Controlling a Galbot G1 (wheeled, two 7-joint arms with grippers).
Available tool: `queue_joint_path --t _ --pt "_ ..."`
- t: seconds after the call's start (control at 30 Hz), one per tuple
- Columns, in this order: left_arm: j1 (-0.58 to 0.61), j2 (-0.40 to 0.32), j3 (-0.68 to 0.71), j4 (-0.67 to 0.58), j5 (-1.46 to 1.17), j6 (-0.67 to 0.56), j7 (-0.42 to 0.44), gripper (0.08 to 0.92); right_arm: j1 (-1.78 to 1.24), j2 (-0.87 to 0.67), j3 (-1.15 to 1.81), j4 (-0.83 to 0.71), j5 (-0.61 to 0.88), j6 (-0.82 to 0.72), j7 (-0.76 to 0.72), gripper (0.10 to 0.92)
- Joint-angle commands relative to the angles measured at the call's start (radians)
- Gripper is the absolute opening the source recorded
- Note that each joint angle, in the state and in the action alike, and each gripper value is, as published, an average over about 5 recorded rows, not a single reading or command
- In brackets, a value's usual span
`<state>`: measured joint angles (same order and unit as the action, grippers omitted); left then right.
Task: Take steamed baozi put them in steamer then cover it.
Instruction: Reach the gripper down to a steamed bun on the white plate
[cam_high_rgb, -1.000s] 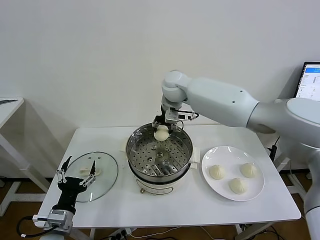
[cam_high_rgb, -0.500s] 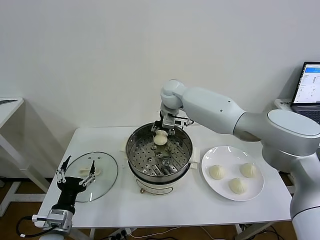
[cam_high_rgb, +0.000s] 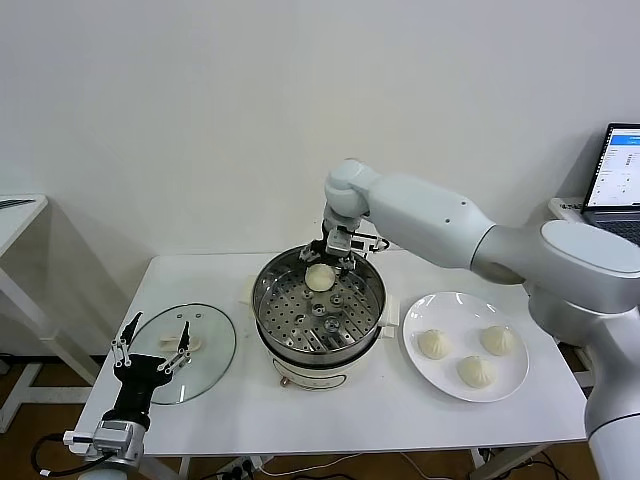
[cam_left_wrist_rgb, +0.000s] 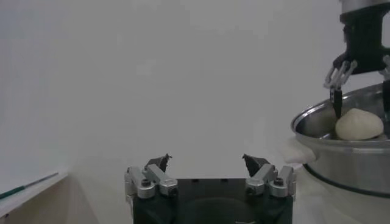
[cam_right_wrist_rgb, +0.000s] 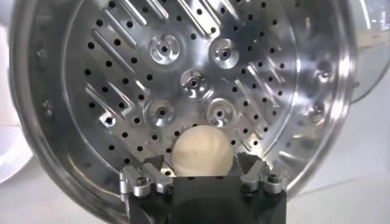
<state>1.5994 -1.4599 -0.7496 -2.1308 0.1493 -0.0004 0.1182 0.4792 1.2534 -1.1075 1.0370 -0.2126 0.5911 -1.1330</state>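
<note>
The steamer (cam_high_rgb: 266, 312) stands mid-table, its perforated tray (cam_right_wrist_rgb: 122, 67) bare except for one baozi (cam_high_rgb: 319, 277) lying at the far side. My right gripper (cam_high_rgb: 328, 262) hovers just over that baozi (cam_right_wrist_rgb: 203, 152), open, with its fingers apart from the dough on both sides. Three more baozi (cam_high_rgb: 434, 344) rest on the white plate (cam_high_rgb: 418, 312) to the right. The cover (cam_high_rgb: 212, 335) lies flat on the table at the left. My left gripper (cam_high_rgb: 152, 338) is parked open and empty at the table's front left edge, beside the cover.
A laptop (cam_high_rgb: 620, 165) stands beyond the table's right end. A second white table (cam_high_rgb: 15, 212) is at the far left. In the left wrist view the steamer's rim (cam_left_wrist_rgb: 329, 131) and the released baozi (cam_left_wrist_rgb: 359, 124) show off to one side.
My right gripper sank a little into the steamer and opened. The baozi it carried now lies free on the tray. The left arm has not moved.
</note>
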Motion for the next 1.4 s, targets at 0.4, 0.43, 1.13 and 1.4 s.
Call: queue_joint_path --t 0.4,0.43,1.13,1.4 --pt "0.011 0.003 0.027 -0.018 0.012 0.0 -0.004 0.823 0.209 -0.642 -0.188 0.397 0.461 -0.732 -0.097 0.823" --pt "0.009 0.002 0.029 -0.018 0.013 0.0 -0.004 0.823 0.193 -0.658 -0.189 0.408 0.459 -0.766 -0.095 0.823" --pt "-0.005 0.001 0.047 0.023 0.016 -0.014 -0.003 0.823 -0.348 -0.617 0.135 0.269 0.274 -0.899 0.015 0.823" --pt "-0.009 0.0 0.048 0.032 0.016 -0.013 -0.004 0.823 -0.426 -0.575 0.185 0.23 0.255 -0.898 0.05 0.823"
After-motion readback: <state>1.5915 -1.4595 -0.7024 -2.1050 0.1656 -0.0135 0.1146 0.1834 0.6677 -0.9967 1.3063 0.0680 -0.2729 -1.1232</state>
